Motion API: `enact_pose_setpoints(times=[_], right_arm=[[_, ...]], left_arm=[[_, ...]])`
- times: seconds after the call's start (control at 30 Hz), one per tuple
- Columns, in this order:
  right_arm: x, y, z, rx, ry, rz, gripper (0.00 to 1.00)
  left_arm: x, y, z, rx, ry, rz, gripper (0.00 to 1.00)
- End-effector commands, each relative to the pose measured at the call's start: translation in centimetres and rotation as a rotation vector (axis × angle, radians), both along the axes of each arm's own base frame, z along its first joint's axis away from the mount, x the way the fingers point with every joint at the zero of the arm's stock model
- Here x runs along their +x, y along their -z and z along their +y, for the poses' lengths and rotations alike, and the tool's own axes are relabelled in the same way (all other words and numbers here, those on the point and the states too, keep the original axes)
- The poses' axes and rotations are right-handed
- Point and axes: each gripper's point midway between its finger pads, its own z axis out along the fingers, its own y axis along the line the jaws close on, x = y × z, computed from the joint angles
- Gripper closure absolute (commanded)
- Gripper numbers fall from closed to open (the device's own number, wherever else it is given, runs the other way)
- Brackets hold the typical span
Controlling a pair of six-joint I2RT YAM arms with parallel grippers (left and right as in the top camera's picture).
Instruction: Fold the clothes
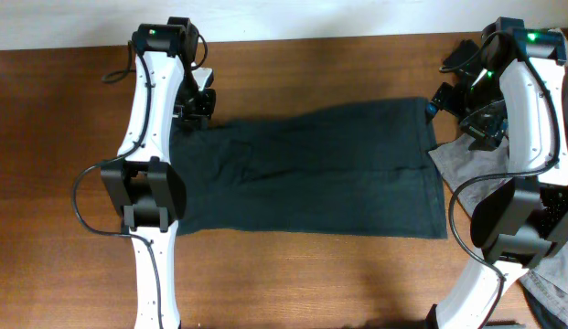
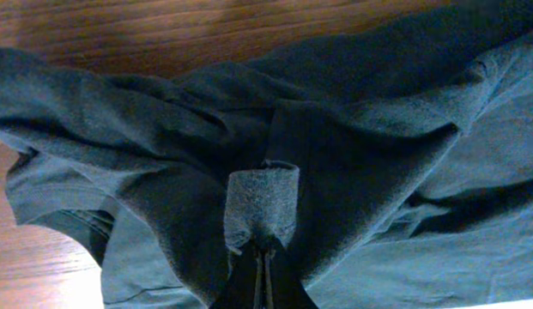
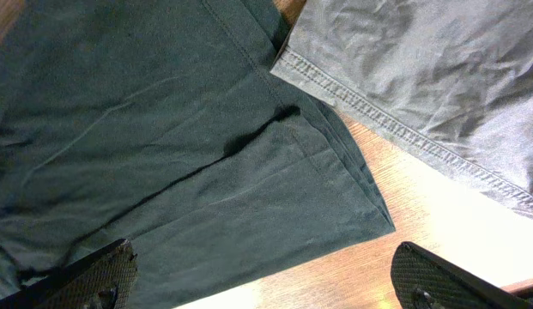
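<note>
Robotics lab bench, to judge by the hardware: a white left arm (image 1: 142, 119) and a white right arm (image 1: 530, 100), each showing a lit green status light (image 1: 154, 35) near its wrist, trail loose black cables (image 1: 75, 194) over a wood-grain table (image 1: 311, 274) set against a pale wall (image 1: 357, 18). A dark garment (image 1: 311, 169) and a light grey garment (image 1: 471, 157) lie on the tabletop between the machines.
</note>
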Motion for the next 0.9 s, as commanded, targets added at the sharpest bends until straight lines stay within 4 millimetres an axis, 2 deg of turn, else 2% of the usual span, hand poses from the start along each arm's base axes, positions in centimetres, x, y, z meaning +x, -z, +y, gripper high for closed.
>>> enact_pose_setpoints(times=[0.0,0.2,0.3,0.43,0.57,0.67,0.73,0.87], right_arm=[[0.2,-0.4,0.2,0.0,-0.002,-0.014,0.01],[0.2,-0.4,0.2,0.0,-0.002,-0.014,0.01],[0.2,-0.4,0.2,0.0,-0.002,-0.014,0.02],[0.2,-0.4,0.2,0.0,-0.002,-0.014,0.01],[0.2,-0.4,0.2,0.0,-0.002,-0.014,0.01],[0.2,-0.4,0.2,0.0,-0.002,-0.014,0.01],[0.2,-0.4,0.2,0.0,-0.002,-0.014,0.01],[0.2,-0.4,0.2,0.0,-0.002,-0.014,0.01]], left_arm=[[0.0,-1.9,0.2,-0.012,-0.06,-0.038,0.99],[-0.2,-3.6,0.2,-0.019,-0.091,-0.07,0.99],[-0.6,-3.7,0.2,-0.018,-0.118,-0.06,0.99],[-2.0,-1.6,0.4,-0.002,-0.122,0.027,0.99],[-5.0,1.9,1.3,0.055,-0.121,0.185,0.99],[-7.0,3.7,2.1,0.081,-0.126,0.276,0.99],[-7.4,4.6,2.3,0.084,-0.13,0.298,0.99],[-7.1,6.1,2.5,0.082,-0.135,0.281,0.99]])
